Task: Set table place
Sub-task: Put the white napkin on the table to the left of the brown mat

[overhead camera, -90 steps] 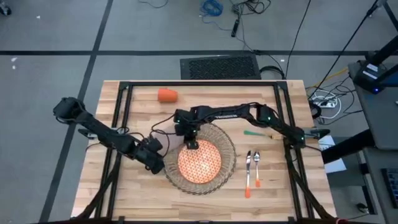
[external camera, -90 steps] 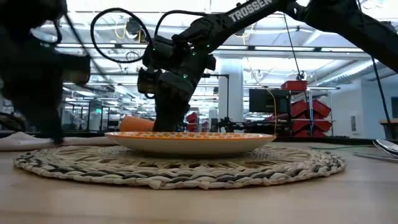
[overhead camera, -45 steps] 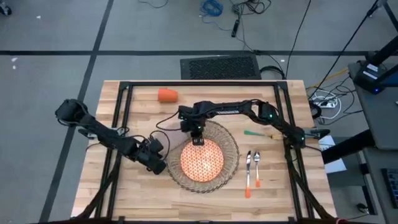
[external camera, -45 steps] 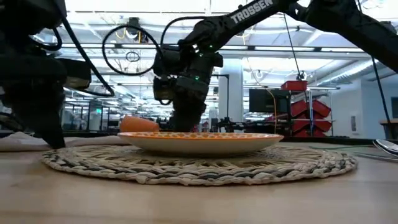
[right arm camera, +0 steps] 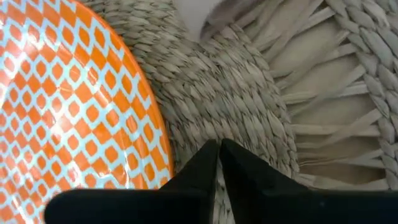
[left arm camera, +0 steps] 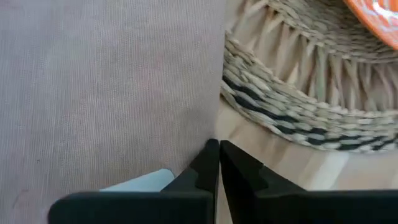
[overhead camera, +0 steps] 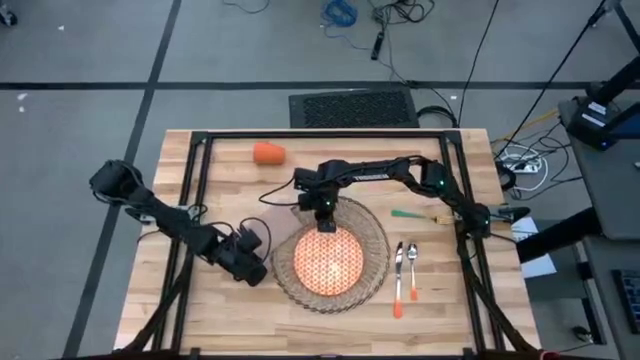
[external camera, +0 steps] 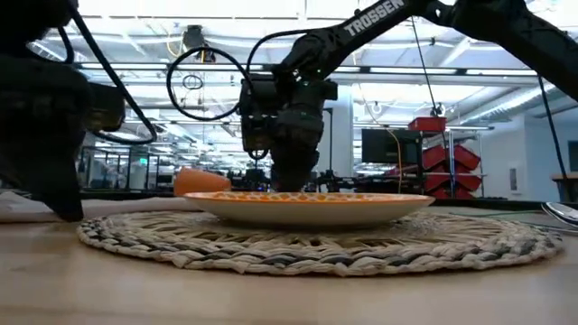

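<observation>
Right pincer (overhead camera: 325,222) stands at the far rim of the round orange-patterned plate (overhead camera: 325,259), fingers pressed together with nothing seen between them in its wrist view. It is poised over the seam where the plate meets the big round woven wicker placemat (overhead camera: 375,255). The plate lies on the placemat, toward the near edge of the light-wood butcher-block worktop (overhead camera: 440,300) from this pincer.

Left pincer (overhead camera: 252,268) sits low just beside the placemat's left edge. Its wrist view shows the fingers closed, tips at the border of the beige cloth napkin (left arm camera: 106,87); whether cloth is pinched cannot be told.

Judgement: the left arm is the nearer to the napkin, which lies on the side away from the placemat.

The small orange cup (overhead camera: 268,153) lies on its side, well apart, near the far left of the worktop. The green-handled utensil (overhead camera: 415,214) and the two orange-handled pieces of cutlery (overhead camera: 405,270) lie right of the placemat, their long axes roughly crosswise to one another.
</observation>
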Tool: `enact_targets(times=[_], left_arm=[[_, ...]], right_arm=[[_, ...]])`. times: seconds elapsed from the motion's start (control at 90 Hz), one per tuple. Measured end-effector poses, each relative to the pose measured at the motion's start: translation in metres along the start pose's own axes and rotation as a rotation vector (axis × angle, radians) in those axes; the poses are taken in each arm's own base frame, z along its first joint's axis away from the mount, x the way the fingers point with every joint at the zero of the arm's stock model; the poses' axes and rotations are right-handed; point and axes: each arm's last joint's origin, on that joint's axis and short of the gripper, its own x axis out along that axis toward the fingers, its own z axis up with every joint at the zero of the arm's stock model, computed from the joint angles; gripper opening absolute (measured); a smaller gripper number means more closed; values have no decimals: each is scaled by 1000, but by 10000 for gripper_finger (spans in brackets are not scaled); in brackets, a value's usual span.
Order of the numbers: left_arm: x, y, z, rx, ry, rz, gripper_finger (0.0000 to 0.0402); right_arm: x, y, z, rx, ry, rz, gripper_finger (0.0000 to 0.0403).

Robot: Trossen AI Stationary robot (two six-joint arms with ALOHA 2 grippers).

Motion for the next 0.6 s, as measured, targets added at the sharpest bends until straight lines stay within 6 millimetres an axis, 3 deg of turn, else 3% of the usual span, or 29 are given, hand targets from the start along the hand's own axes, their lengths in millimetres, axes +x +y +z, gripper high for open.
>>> enact_targets(times=[0.233,0.422,0.6], left_arm=[[1,-3,-4,-24,-76,0,4],[-2,10,-5,102,-211,181,4],[-3,16,-5,155,-223,252,4]], right_arm=[[-8,5,-2,-13,-1,-13,18],[-21,15,6,-103,-90,-66,18],[-36,19,17,-207,-203,-202,18]])
